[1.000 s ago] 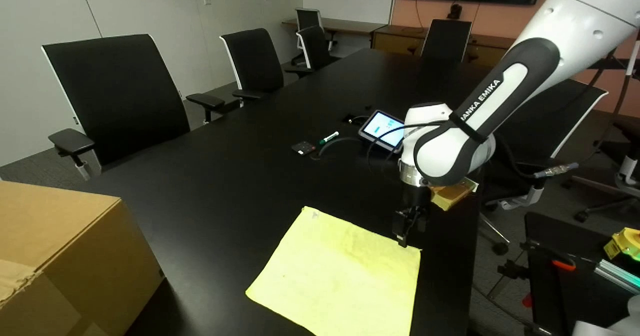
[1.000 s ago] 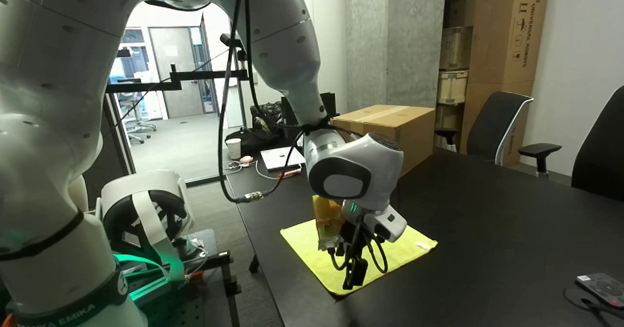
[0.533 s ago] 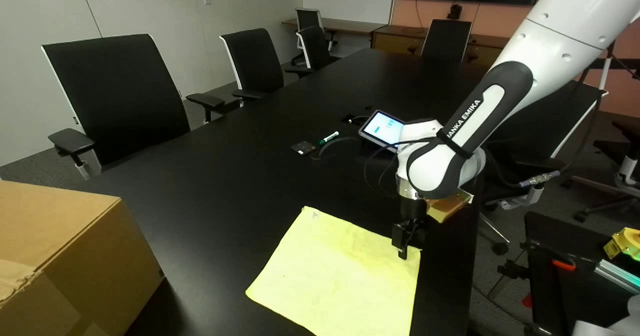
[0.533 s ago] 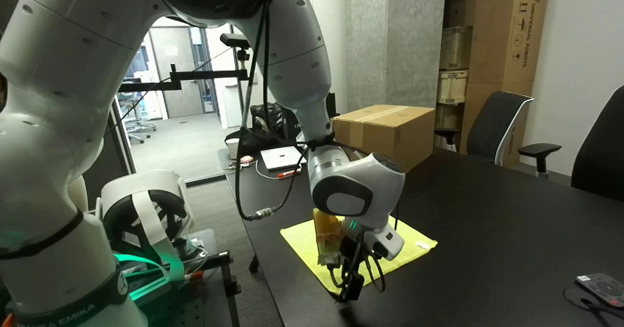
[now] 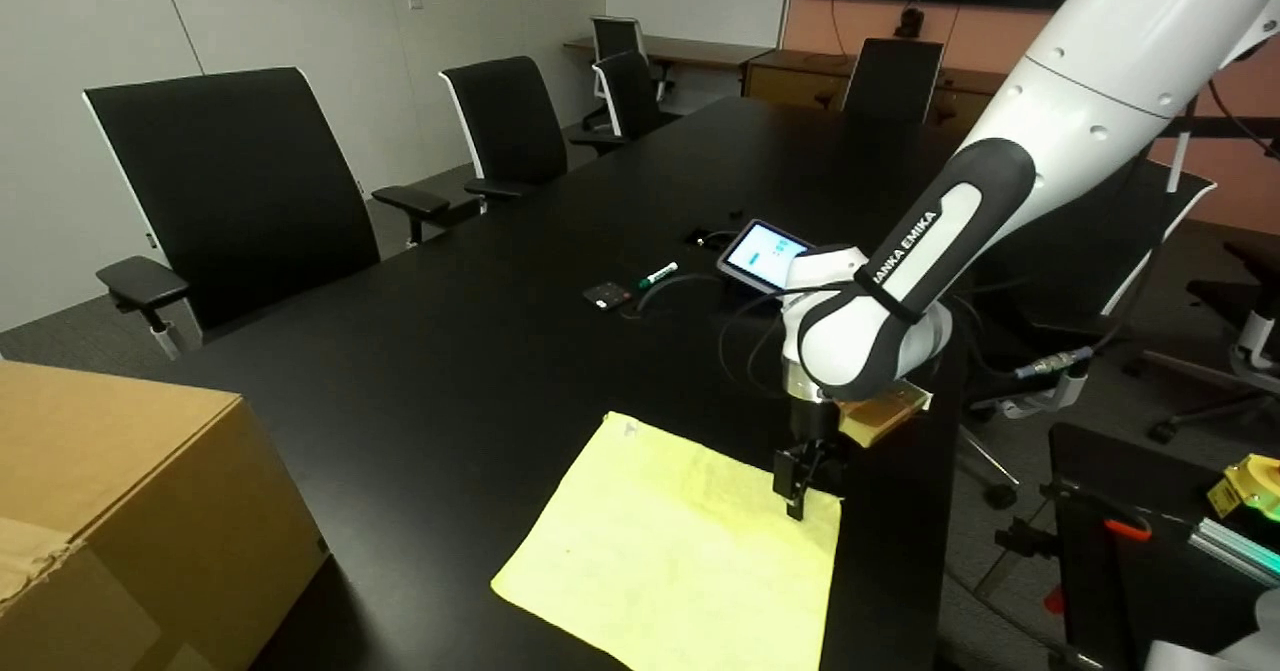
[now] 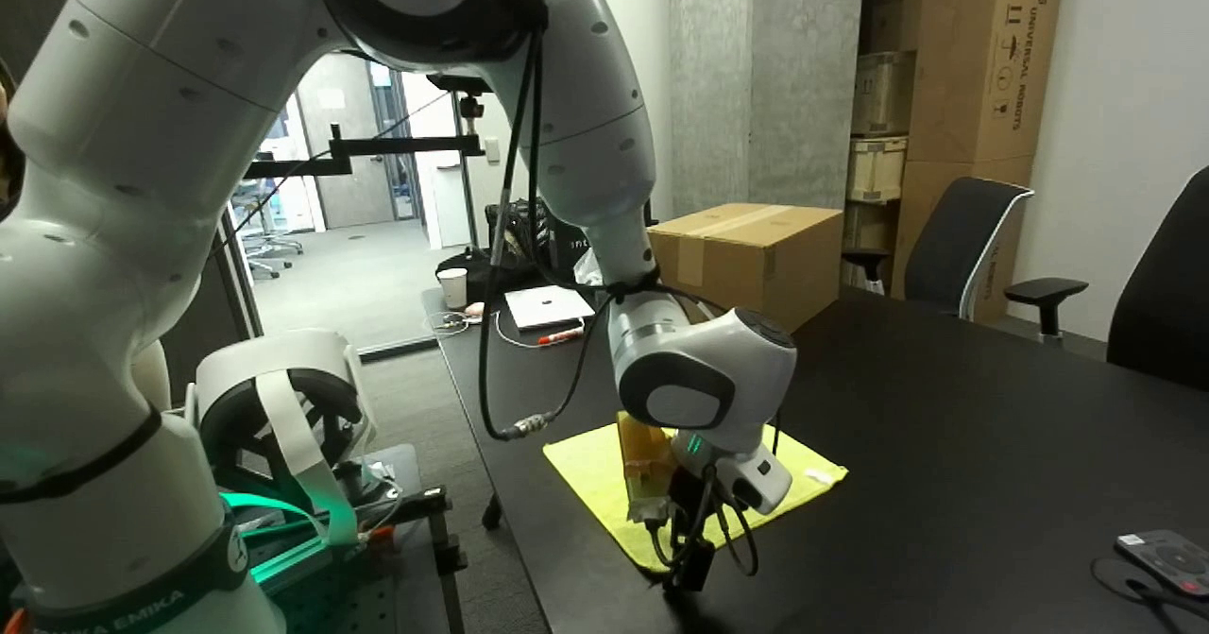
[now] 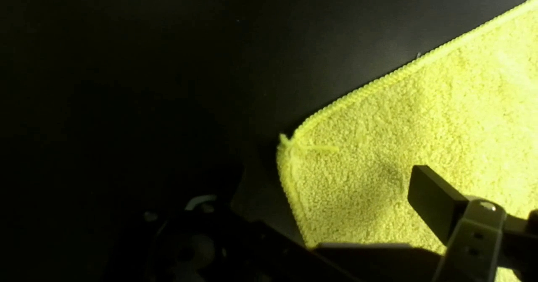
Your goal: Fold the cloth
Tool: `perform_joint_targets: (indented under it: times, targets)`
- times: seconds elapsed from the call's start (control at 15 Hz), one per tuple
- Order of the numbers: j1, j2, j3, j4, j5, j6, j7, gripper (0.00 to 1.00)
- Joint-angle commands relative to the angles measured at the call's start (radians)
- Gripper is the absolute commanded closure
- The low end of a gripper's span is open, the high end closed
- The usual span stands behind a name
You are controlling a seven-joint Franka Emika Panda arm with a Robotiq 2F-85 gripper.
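The yellow cloth (image 5: pixel 680 551) lies flat near the table (image 5: pixel 480 371) edge by the robot's base (image 6: pixel 123 521), the gripper (image 5: pixel 798 499) at one corner of it with fingers (image 7: pixel 437 206) apart in the wrist view (whether they touch it I cannot tell).

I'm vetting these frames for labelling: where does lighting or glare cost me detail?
Wrist view: the picture's left side is nearly black, and the cloth washes out toward the right edge; in an exterior view, the gripper blends into the dark table, its outline hard to trace; in an exterior view, the tablet glows, unreadable.
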Motion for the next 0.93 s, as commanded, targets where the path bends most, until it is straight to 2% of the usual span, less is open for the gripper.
perform_joint_targets:
  times: [0.0, 0.87]
  targets:
    - [0.000, 0.015, 0.001, 0.039, 0.001, -0.018, 0.004, 0.00]
    - [-0.007, 0.022, 0.018, 0.057, 0.013, -0.108, -0.020, 0.00]
